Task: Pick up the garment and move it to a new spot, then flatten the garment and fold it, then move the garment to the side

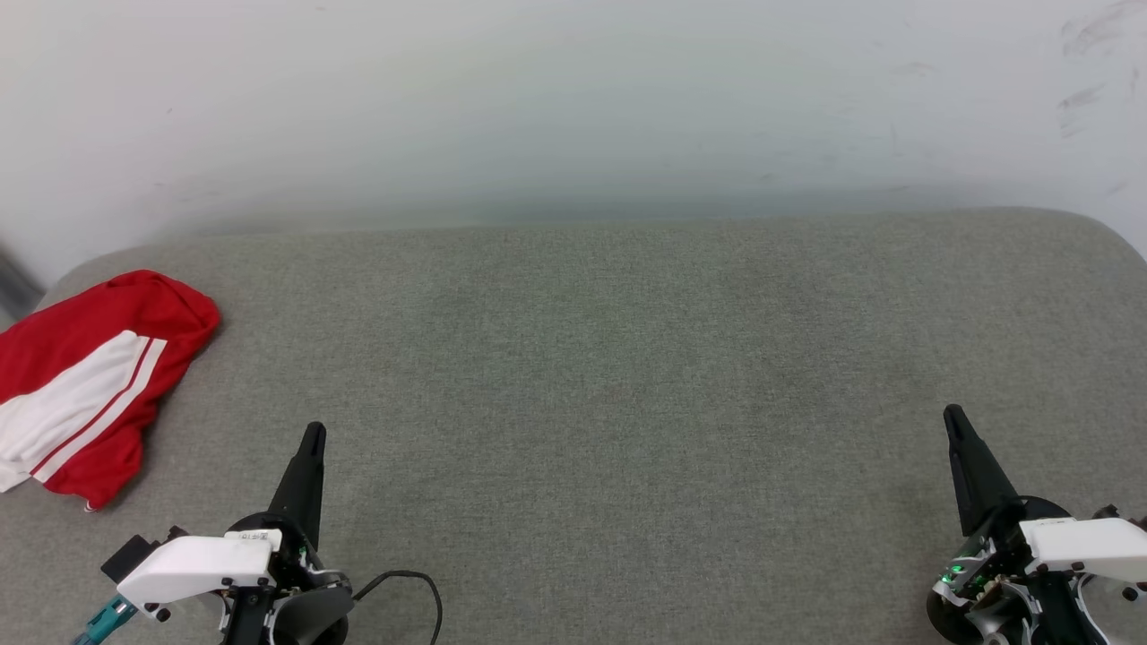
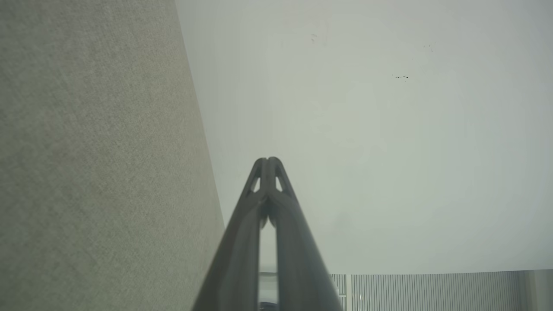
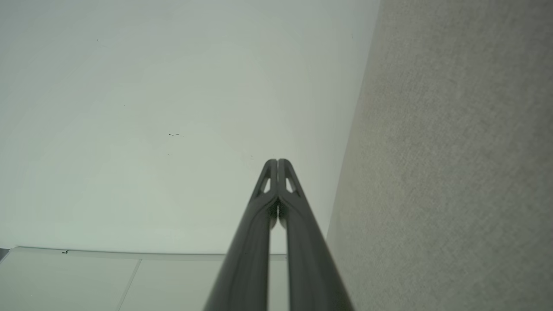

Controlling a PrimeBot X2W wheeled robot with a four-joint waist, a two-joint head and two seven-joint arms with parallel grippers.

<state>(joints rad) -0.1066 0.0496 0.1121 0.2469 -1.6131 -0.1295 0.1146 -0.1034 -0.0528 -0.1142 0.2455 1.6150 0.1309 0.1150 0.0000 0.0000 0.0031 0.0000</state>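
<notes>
The garment (image 1: 90,385) lies at the far left of the grey upholstered surface (image 1: 582,358), near its rounded back corner. It is gathered into a compact, loosely folded bundle. Red cloth wraps the top and lower edge, and a white sleeve panel with thin red stripe trim runs diagonally across the middle. The left edge of the head view cuts off part of it. No lettering or number can be seen on the visible side.

The left gripper (image 1: 314,434) sits at the lower left of the head view, to the right of the garment and apart from it. It is clenched and holds nothing. In the left wrist view its two dark fingers (image 2: 242,242) meet at the tips, with only a thin slit between them lower down. A black cable (image 1: 421,582) loops on the fabric beside its wrist, and a teal connector (image 1: 103,618) shows below the white housing.

The right gripper (image 1: 954,417) sits at the lower right, well apart from the garment, with the broad bare middle of the surface between them. It too is pressed closed and empty. In the right wrist view its fingers (image 3: 250,250) touch at the tips.

Behind the surface rises a pale wall (image 1: 573,107), with faint scuff marks near its upper right. A slatted panel (image 2: 432,291) crosses the bottom of the left wrist view.
</notes>
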